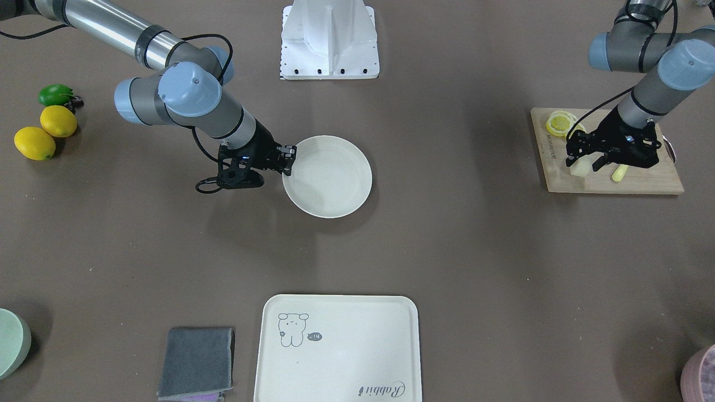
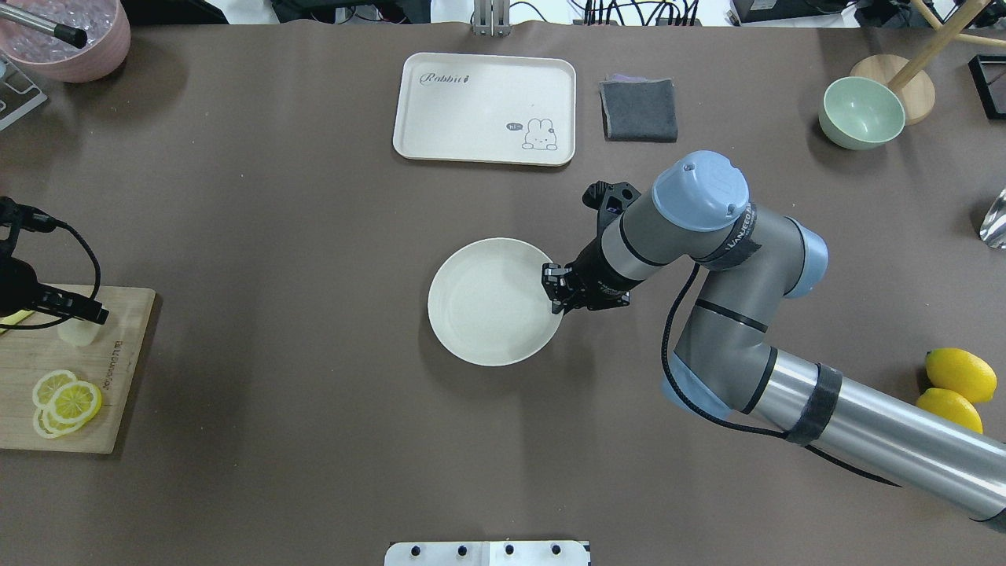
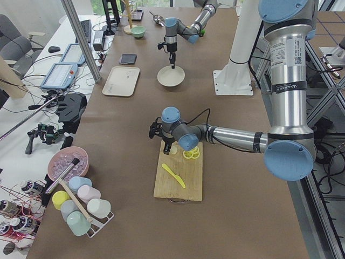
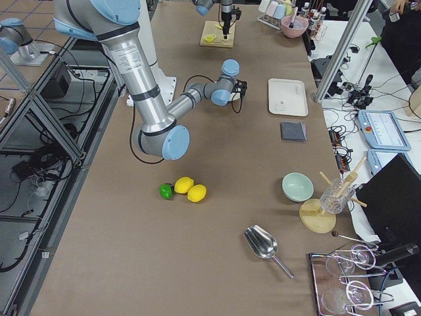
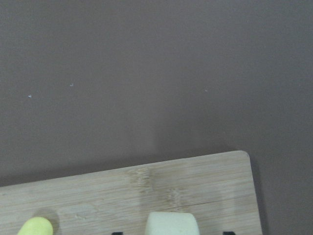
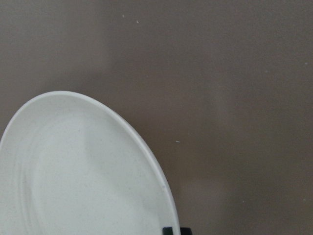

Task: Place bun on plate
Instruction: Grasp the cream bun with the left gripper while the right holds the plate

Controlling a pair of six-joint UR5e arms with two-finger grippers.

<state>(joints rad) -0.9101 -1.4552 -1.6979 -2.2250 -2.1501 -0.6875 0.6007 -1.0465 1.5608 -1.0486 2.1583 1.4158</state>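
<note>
The bun (image 1: 580, 168) is a small cream-white block on the wooden cutting board (image 1: 642, 181), at the table's end on my left side. My left gripper (image 1: 584, 164) hangs over it, open, one finger on each side of the bun (image 5: 171, 224). The round cream plate (image 1: 329, 178) lies near the table's middle and holds nothing. My right gripper (image 1: 287, 157) is at the plate's edge, shut on its rim (image 6: 164, 196). In the overhead view the bun (image 2: 78, 336) shows just below the left gripper's dark fingers.
Lemon slices (image 1: 560, 121) and a yellow-green knife (image 1: 619, 173) share the board. A cream tray (image 1: 346, 357) and a grey cloth (image 1: 196, 362) lie on the far side. Two lemons (image 1: 34, 143) and a lime (image 1: 56, 95) sit near the right arm. A green bowl (image 2: 860, 114) stands far right.
</note>
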